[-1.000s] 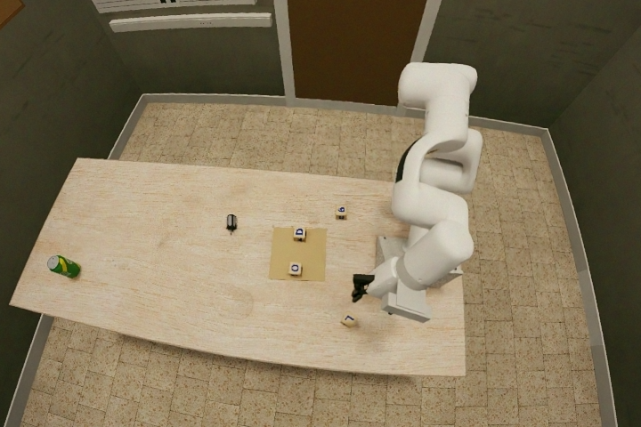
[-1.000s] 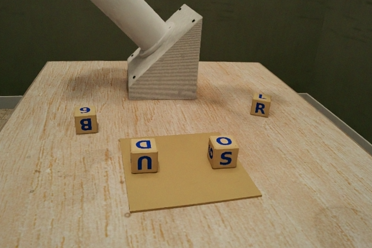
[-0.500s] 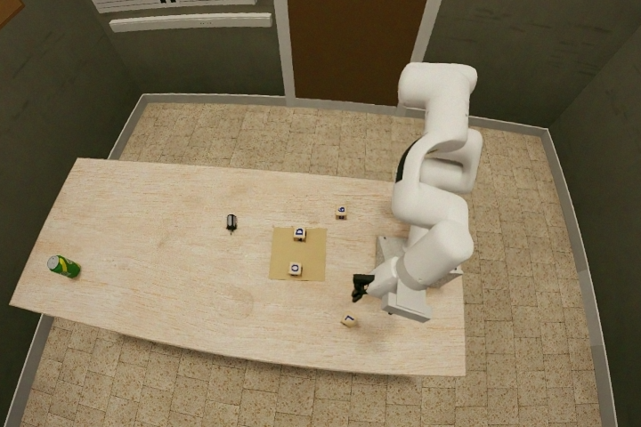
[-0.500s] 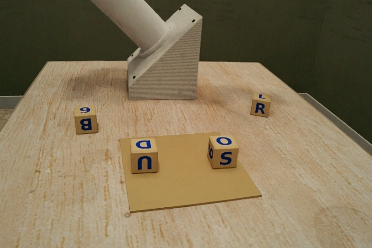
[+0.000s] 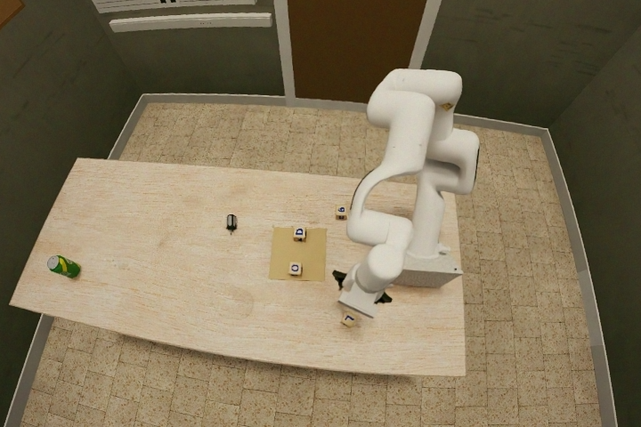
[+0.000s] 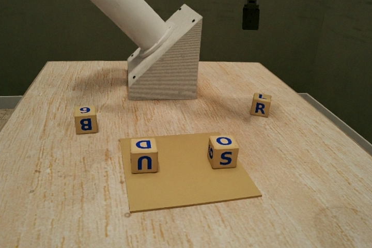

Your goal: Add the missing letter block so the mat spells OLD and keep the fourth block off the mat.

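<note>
table (image 5: pixel 180 302) | mat (image 5: pixel 311 252) | L block (image 5: pixel 348 318) | 6 block (image 5: pixel 340 211) | can (image 5: pixel 63 266)

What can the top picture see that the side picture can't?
Only the top view shows the whole white arm, its open, empty gripper above the L block, a green can and a small dark thing. Only the exterior view shows the blocks' side letters: U, S, B, R. Both show the mat, the D block, the O block and the 6 block.
</note>
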Available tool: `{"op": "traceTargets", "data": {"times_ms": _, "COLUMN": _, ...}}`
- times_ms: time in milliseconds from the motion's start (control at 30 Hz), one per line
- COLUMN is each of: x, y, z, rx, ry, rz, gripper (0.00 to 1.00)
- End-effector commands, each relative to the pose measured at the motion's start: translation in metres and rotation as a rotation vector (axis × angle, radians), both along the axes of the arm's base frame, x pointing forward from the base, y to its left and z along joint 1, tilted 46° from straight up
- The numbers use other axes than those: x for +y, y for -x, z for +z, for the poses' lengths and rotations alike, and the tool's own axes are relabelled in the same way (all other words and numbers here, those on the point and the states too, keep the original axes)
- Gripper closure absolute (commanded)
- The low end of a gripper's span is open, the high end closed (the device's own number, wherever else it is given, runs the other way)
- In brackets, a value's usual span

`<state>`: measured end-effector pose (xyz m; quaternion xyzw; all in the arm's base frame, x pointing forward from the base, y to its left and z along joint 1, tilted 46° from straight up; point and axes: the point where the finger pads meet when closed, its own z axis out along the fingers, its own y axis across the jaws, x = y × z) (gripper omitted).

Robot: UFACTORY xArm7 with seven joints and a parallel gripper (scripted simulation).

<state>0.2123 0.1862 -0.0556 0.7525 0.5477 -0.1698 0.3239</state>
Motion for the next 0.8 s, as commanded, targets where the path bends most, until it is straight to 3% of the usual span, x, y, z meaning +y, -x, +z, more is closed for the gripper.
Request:
{"op": "traceTargets", "data": {"times_ms": 0, "x": -0.028, "y": -0.005, "z": -0.017, "rx": 0.003, "ry": 0.02, "rz": -0.062, "gripper": 0.0}}
{"op": "traceTargets", "data": {"times_ms": 100, "x": -0.055, "y": -0.002, "z": -0.026, "rx": 0.007, "ry": 0.045, "rz": -0.119, "gripper": 0.0}}
{"op": "traceTargets", "data": {"times_ms": 767, "x": -0.055, "y": -0.002, "z": -0.026, "rx": 0.007, "ry": 0.045, "rz": -0.119, "gripper": 0.0}}
